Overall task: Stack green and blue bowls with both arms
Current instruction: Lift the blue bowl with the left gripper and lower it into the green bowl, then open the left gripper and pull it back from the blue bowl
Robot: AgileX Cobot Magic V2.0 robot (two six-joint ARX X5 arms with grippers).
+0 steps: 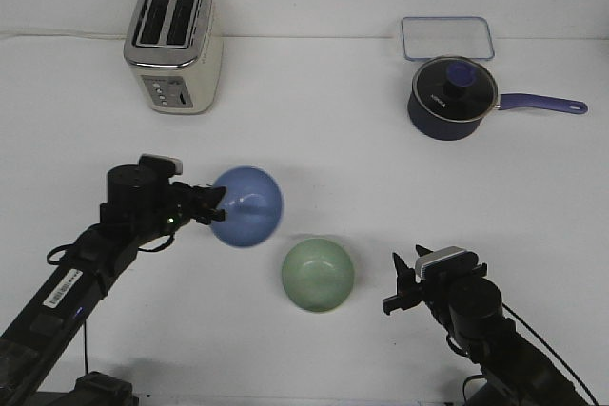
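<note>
The periwinkle blue bowl (249, 206) is tilted on its side, its opening facing the camera, held at its left rim. My left gripper (215, 204) is shut on that rim and holds the bowl above the table, left of centre. The pale sage green bowl (318, 275) sits upright on the white table, just below and to the right of the blue bowl and apart from it. My right gripper (395, 287) is open and empty, a short way to the right of the green bowl and not touching it.
A cream toaster (174, 45) stands at the back left. A dark navy saucepan (452, 97) with a glass lid and purple handle sits at the back right. A clear rectangular container (447, 38) lies behind it.
</note>
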